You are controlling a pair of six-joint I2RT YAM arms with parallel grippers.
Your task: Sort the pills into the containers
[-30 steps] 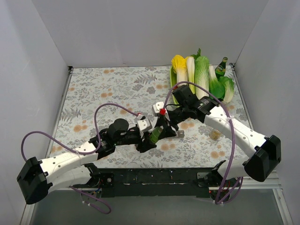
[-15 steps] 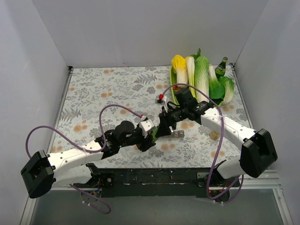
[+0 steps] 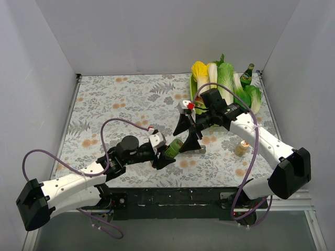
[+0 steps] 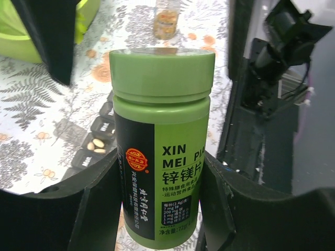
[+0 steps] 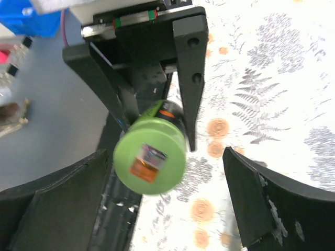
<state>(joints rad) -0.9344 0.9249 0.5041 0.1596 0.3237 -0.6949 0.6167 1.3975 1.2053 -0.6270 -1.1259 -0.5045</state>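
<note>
My left gripper [image 3: 166, 152] is shut on a green pill bottle [image 3: 174, 147], which it holds tilted over the floral table. In the left wrist view the bottle [image 4: 162, 141] stands capped between the black fingers [image 4: 94, 198], with the gripper [image 4: 159, 162] tight on its label. Below it lie the containers [image 4: 97, 141], a strip of small compartments, one holding pale pills [image 4: 98, 143]. In the top view the containers [image 3: 197, 150] lie just right of the bottle. My right gripper [image 3: 189, 128] hangs open beyond the cap. The lid [image 5: 151, 157] sits untouched between the right gripper's [image 5: 165, 201] spread fingers.
A small amber bottle [image 3: 241, 149] stands on the table to the right, also seen far off from the left wrist [image 4: 167, 18]. Cabbages and lettuces [image 3: 222, 86] and a green glass bottle [image 3: 247, 76] line the back right corner. White walls close in three sides.
My right gripper has opened and drawn back up and to the right, off the bottle's cap. The left gripper has kept its hold and shifted the bottle slightly.
</note>
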